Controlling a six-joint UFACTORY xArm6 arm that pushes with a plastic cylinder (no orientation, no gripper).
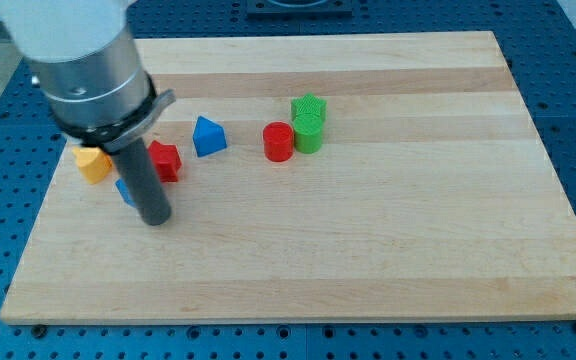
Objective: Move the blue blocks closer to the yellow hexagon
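Note:
The yellow hexagon lies near the board's left edge, partly behind the arm. A blue block of unclear shape is mostly hidden behind the rod, just right of and below the hexagon. My tip rests on the board right next to that blue block, on its lower right side. A second blue block, triangular, sits further right, past a red block that stands just right of the rod.
A red cylinder stands right of the blue triangle. A green cylinder touches its right side, with a green star-like block right behind it. The wooden board has blue perforated table around it.

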